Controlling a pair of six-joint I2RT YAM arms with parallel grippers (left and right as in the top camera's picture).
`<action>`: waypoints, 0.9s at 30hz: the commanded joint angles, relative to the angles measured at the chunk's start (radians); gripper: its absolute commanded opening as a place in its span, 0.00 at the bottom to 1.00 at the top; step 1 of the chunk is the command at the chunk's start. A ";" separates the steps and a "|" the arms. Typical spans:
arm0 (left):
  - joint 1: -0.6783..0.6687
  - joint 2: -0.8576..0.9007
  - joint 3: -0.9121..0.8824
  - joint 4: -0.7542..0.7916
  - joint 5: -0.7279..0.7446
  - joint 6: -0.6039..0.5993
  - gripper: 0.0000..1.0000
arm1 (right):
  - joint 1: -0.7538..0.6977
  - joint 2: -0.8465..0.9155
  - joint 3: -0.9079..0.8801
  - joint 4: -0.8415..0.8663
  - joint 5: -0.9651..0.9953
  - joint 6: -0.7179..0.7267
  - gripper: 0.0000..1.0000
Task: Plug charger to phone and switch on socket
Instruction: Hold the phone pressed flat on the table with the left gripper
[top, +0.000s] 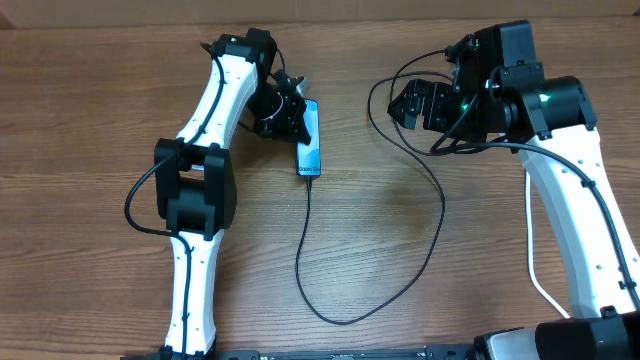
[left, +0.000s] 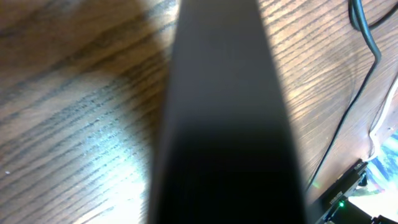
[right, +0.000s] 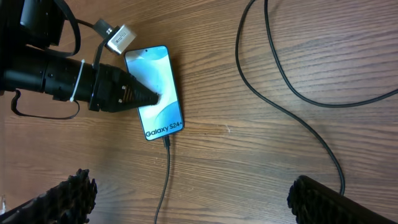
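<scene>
While the left gripper (top: 287, 112) holds the phone (top: 309, 140) seen from overhead, the charger (top: 299, 255) trails from the phone's near edge in a wide loop. The left wrist view shows one dark blurred band, the phone seen edge-on between its fingers. In the right wrist view, the connector sits in the phone and the right gripper (right: 191, 190) is spread wide.

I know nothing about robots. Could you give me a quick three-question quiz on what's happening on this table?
1. True or false: the black charger cable is already plugged into the phone.
2. Whose fingers touch the phone? A) left arm's B) right arm's C) neither
3. Fill in: the right fingers stand wide ____, holding nothing.
Key: 1 true; 2 A, the left fingers; 3 open.
</scene>
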 joint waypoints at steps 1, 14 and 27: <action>0.003 -0.002 0.008 0.008 0.008 -0.010 0.05 | -0.001 -0.006 -0.006 0.000 -0.005 0.002 1.00; 0.003 0.004 0.002 0.009 0.007 -0.096 0.05 | -0.001 -0.006 -0.006 -0.019 -0.005 0.001 1.00; 0.006 0.004 -0.005 0.010 -0.033 -0.100 0.07 | -0.001 -0.006 -0.006 -0.025 -0.023 0.001 1.00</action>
